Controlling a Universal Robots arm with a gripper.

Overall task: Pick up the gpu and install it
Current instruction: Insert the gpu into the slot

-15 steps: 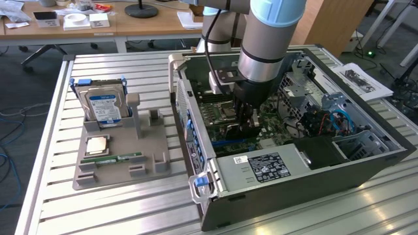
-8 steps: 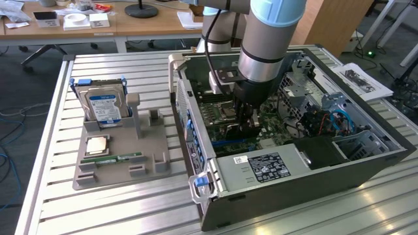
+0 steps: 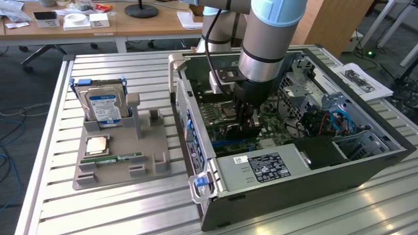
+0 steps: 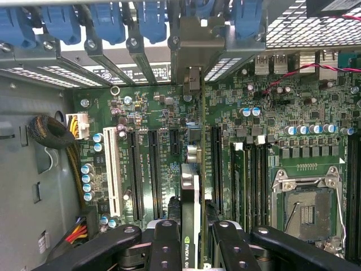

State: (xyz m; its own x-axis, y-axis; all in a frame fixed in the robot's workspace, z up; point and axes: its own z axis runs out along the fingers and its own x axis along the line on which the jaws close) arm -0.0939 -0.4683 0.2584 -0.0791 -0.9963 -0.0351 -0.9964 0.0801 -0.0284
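I hold the gpu [image 4: 190, 192] edge-on in my gripper [image 4: 192, 240], inside the case [image 3: 365, 161].

My fingers [image 4: 164, 245] stand part-way closed, one on each face of the thin card, clamping it. The gpu stands upright over the board [image 4: 158, 113], in line with the long black slots [image 4: 137, 175]. Its metal bracket [image 4: 192, 82] sits up against the rear wall, below the blue latches [image 4: 107, 22]. I cannot tell whether its edge touches a slot. Outside the case, on the exterior view's left, a hard drive [image 3: 104, 105] stands in a tray [image 3: 117, 171].
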